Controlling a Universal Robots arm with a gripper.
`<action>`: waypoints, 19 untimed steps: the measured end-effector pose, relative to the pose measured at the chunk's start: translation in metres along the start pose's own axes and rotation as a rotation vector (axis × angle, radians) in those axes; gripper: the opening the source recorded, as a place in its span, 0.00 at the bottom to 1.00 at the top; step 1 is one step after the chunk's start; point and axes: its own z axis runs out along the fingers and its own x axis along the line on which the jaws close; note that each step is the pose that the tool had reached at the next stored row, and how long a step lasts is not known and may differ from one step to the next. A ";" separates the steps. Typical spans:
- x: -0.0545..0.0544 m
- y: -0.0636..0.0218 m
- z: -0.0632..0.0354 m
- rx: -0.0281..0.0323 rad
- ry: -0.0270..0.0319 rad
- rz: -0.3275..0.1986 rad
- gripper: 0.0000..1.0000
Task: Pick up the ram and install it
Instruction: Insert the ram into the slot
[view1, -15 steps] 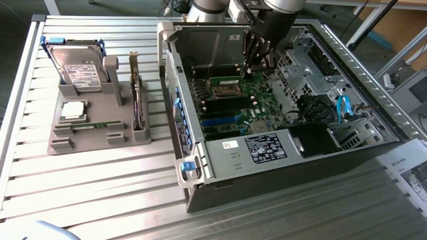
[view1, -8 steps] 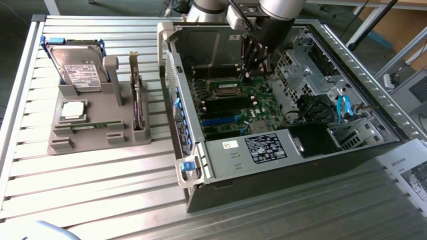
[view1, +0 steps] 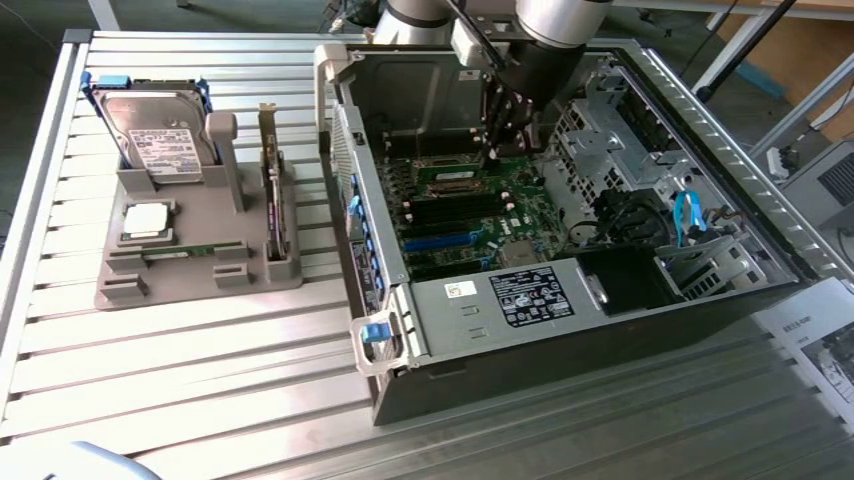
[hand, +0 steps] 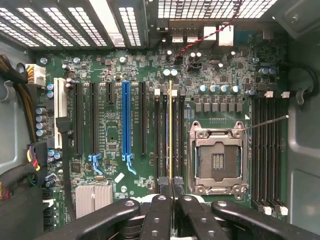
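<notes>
Black end effector pinching the ram edge-on, aligned with memory slots, beside processor socket

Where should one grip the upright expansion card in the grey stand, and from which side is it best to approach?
Grip the expansion card by the middle of its free top edge, coming straight down from above. It stands on its long edge in a slot of the grey stand, so the thin board suits a pinch across its two faces, and lifting straight upward probably frees it.
</notes>
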 end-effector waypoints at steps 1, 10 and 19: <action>0.000 -0.0001 0.0000 0.0000 -0.0001 0.000 0.11; 0.000 -0.0087 -0.0003 0.0001 -0.0002 0.000 0.11; 0.000 -0.0092 0.0042 0.0002 -0.0005 0.000 0.11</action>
